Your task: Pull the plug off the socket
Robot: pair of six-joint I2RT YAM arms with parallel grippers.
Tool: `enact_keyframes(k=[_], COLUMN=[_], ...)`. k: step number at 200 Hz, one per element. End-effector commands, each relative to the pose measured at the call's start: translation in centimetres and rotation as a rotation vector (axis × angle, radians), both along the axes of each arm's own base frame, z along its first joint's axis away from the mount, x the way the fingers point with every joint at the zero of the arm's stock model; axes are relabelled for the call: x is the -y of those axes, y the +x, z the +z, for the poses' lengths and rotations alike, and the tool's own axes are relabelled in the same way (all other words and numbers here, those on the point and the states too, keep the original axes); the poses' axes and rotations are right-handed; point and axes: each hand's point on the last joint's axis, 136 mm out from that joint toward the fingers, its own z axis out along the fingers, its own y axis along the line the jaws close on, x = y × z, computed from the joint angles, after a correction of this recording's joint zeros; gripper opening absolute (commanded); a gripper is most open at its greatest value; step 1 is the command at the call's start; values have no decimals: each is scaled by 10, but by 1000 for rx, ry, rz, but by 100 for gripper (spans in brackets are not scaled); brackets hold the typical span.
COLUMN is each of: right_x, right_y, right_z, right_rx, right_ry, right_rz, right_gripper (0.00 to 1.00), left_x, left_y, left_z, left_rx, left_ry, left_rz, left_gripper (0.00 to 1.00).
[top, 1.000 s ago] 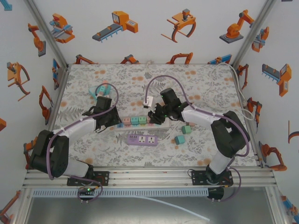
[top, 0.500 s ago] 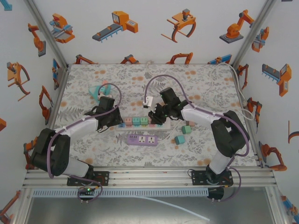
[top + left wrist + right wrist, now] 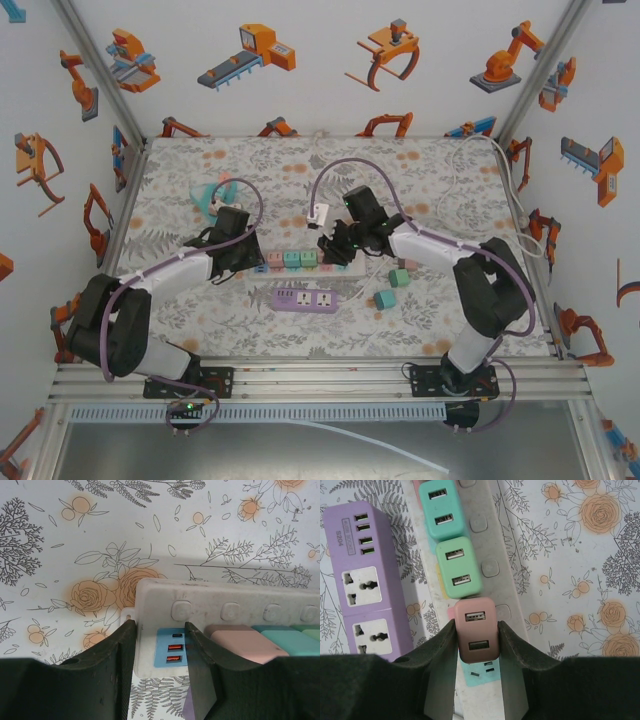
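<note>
Pink plug [image 3: 476,637] is sitting at the right end of the white power strip [image 3: 485,545], just beside a green plug [image 3: 457,567]. The right gripper [image 3: 476,631] is clamping it from both sides. The left gripper [image 3: 160,632] is squeezing the strip's left end, across its blue USB panel [image 3: 171,647].

Purple power strip [image 3: 365,590] crowds the white strip's [image 3: 487,545] near side.

The table cover [image 3: 75,540] is white with orange flowers and grey leaves, the power strip [image 3: 235,597] white with a pink plug [image 3: 476,637], a green adapter [image 3: 459,567] and a turquoise adapter [image 3: 442,507], the second strip [image 3: 367,590] purple.
</note>
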Motion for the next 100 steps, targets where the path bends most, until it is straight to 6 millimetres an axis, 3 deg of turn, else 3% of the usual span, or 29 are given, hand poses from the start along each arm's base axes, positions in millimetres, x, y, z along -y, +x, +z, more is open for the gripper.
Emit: enact_keyframes(k=[1,44,66,100], right_x=[-14,0,8,45], right_y=[9,4,0,19], right_z=[68,77,92,117], right_rx=[145,161,157,18], right_ry=[189,196,218,265], right_rz=[9,-30,-86,-484], right_gripper=[15,15,15,14], left_x=[-17,-15,-9,-4], left_y=[-54,-48,-46,-48], left_z=[-39,-14,10,59], left_rx=[-231,-158,-92,44], left_ry=[107,75,25,-38], left_rz=[-36,-39,-60,-119], left_gripper=[43,44,47,53])
